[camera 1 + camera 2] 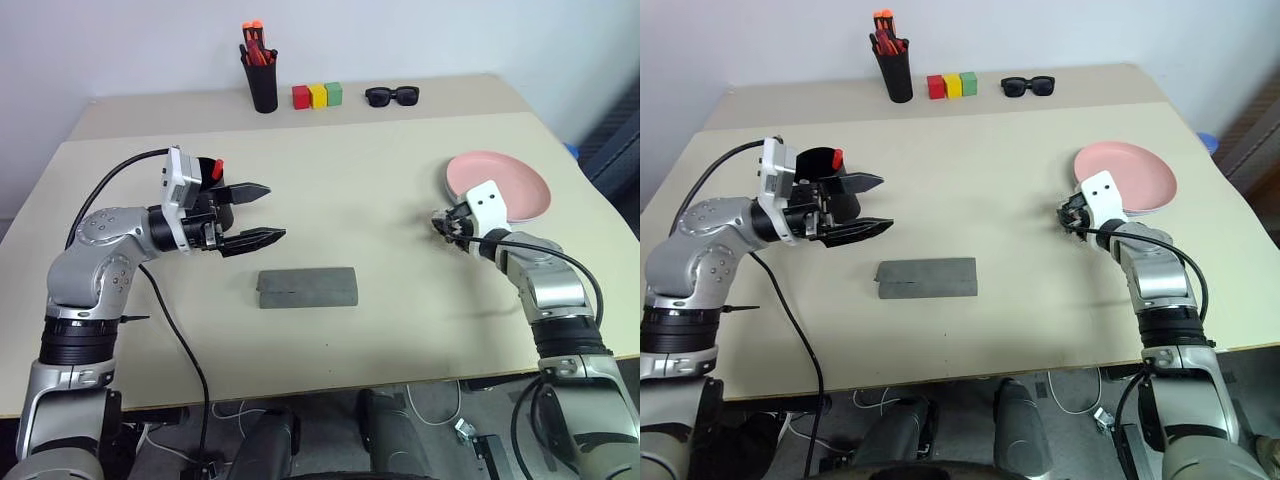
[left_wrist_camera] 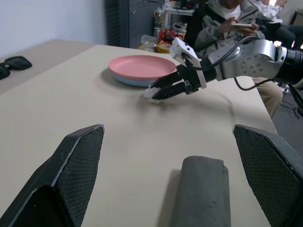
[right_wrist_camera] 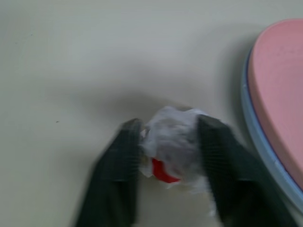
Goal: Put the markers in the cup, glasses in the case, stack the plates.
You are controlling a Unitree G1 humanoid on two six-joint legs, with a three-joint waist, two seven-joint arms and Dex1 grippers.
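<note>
Plates (image 1: 515, 180) (2 stacked, pink on light blue) are lying beside my right gripper (image 1: 442, 228), which is pinching a crumpled white wad (image 3: 173, 137). I am judging them rigid, slick, best gripped by the rim. My left gripper (image 1: 275, 211) is hanging wide open, empty.

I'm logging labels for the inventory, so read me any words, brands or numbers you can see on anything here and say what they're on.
None: no readable text on the grey case, pink plate, coloured blocks, pen pot or sunglasses.
</note>
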